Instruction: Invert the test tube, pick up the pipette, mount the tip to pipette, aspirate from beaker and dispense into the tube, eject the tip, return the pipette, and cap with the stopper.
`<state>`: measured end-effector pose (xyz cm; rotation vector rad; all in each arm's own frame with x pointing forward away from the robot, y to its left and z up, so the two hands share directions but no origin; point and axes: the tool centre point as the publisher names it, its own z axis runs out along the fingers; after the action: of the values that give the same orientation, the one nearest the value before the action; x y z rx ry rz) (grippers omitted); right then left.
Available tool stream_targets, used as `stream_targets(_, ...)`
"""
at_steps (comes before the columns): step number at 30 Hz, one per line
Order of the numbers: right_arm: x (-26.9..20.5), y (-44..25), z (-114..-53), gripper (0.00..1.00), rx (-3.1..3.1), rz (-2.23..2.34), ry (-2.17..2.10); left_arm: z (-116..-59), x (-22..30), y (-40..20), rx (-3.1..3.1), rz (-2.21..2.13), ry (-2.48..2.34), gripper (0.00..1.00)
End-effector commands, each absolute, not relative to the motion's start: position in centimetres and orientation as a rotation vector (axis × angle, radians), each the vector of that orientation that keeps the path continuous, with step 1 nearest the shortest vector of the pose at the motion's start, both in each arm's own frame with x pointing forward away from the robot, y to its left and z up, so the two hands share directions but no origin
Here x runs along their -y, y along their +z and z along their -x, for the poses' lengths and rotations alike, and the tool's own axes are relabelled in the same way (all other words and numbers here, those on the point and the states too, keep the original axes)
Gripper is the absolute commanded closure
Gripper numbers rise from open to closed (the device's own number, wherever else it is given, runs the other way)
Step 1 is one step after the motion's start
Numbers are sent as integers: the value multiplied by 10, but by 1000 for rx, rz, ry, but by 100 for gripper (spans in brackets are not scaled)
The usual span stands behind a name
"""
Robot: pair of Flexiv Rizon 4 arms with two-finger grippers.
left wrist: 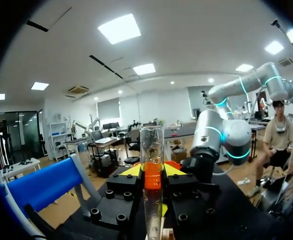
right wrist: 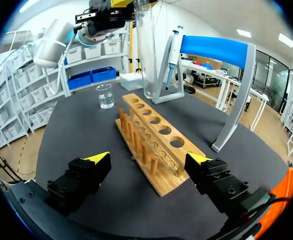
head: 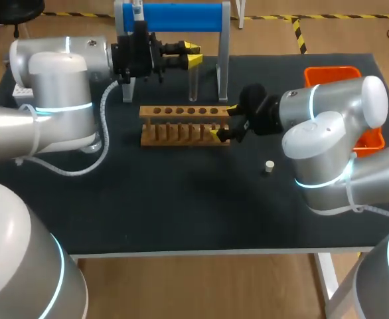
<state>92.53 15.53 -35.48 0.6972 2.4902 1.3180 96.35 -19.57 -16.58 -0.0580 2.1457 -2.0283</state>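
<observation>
The stopper [head: 269,166] lies nearest to you, kept for the last step. At its ten o'clock your right claw [head: 224,121] stands released around the end of the rack [head: 181,126], probably to steady it. At the rack's twelve o'clock your left claw [head: 193,54] grasps the tube [head: 193,83] upright, I think so that it can be filled.

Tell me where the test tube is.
The test tube hangs upright in the left gripper, at the head view's back middle, just behind the wooden rack, by the blue stand.

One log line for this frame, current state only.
left gripper: shut on test tube, upright behind rack | right gripper: open at rack's right end | pipette: on stand | stopper: on table
</observation>
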Motion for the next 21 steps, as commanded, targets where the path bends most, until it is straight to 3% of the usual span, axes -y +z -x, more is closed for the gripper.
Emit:
stream_targets(1,-155,-355,-925,0,-2491,-697,1318,-969,202,-167,-2169,70,-2020,100)
stream_targets(21,-155,-355,-925,0,-2491,-697,1318,-978,200,-194,-2157,119,-2017,100)
